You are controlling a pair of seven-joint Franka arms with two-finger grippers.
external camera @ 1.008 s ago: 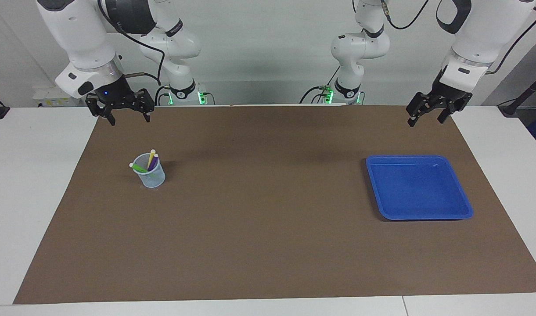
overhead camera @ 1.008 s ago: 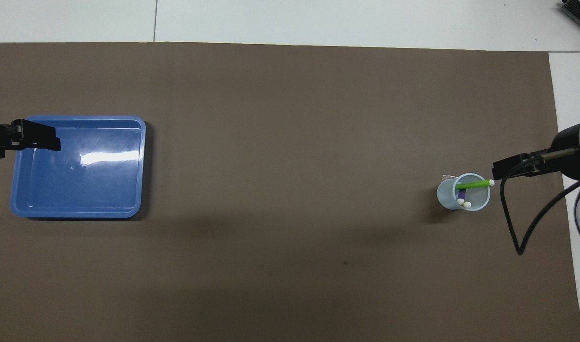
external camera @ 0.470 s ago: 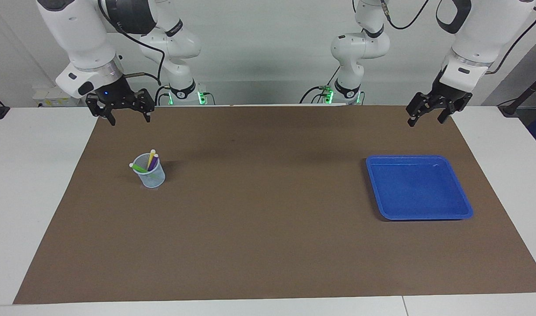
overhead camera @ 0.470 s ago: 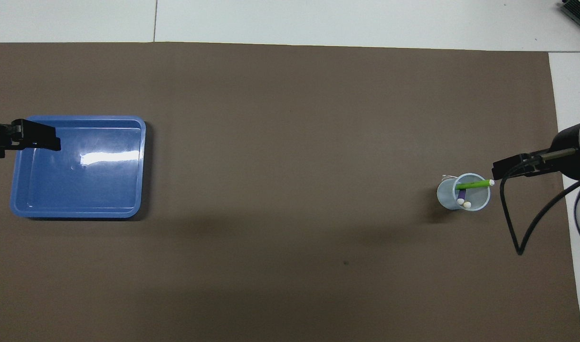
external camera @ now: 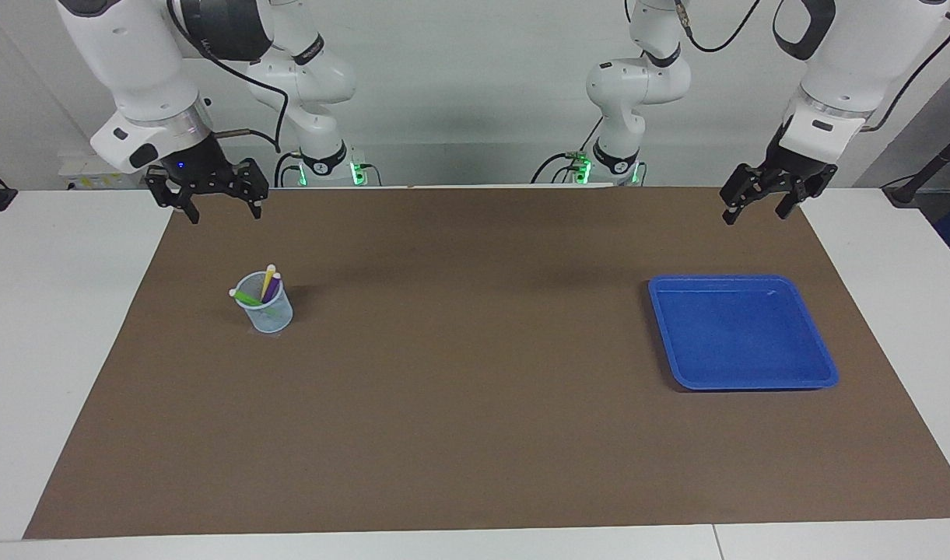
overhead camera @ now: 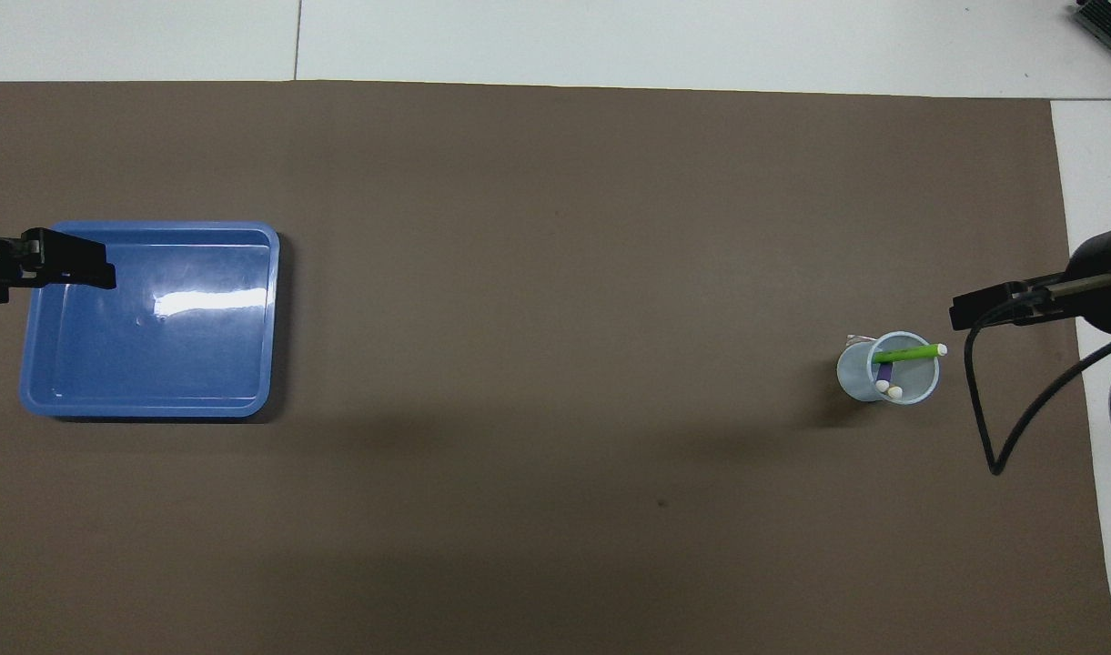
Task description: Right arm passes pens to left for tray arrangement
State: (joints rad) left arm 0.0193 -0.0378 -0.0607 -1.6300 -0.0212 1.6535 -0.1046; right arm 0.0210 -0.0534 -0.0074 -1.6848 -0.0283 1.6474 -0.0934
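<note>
Three pens, green [external camera: 245, 297], yellow [external camera: 268, 279] and purple [external camera: 273, 287], stand in a small translucent cup [external camera: 266, 311] on the brown mat toward the right arm's end. In the overhead view the green pen [overhead camera: 910, 352] leans across the cup's rim [overhead camera: 886, 368]. My right gripper [external camera: 222, 211], with a blue light, hangs open and empty above the mat's edge by the robots, apart from the cup; it also shows in the overhead view [overhead camera: 996, 306]. The blue tray [external camera: 743, 334] lies empty toward the left arm's end. My left gripper [external camera: 755, 212] waits open and empty above the mat's edge by the robots.
The brown mat [external camera: 475, 435] covers most of the white table [external camera: 47, 327]. In the overhead view the left gripper [overhead camera: 59, 262] overlaps the tray's [overhead camera: 155, 364] corner. A black cable [overhead camera: 1001, 428] hangs from the right wrist.
My right gripper has shifted a little toward the right arm's end of the table, away from the cup. The left gripper, cup, pens and tray have not moved.
</note>
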